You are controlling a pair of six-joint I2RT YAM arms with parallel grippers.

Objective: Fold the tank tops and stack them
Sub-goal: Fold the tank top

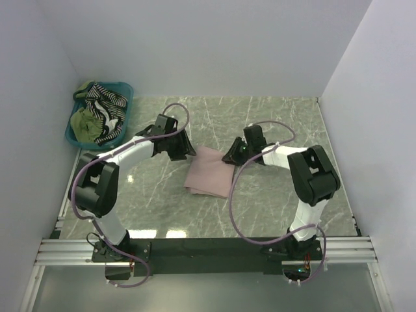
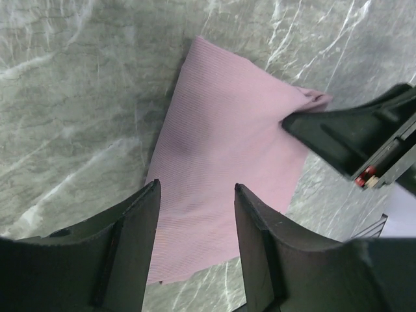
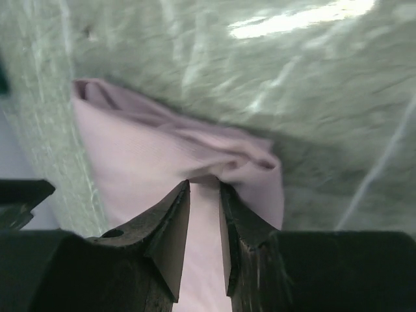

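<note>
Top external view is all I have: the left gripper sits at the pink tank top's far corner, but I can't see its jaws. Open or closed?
Observer: Open. In the left wrist view the left gripper has its jaws well apart above the pink tank top, gripping nothing.
Operator: And the other side, is it holding the cloth?
Observer: No. The right wrist view shows the right gripper slightly open over a bunched fold at the top's edge.
</note>
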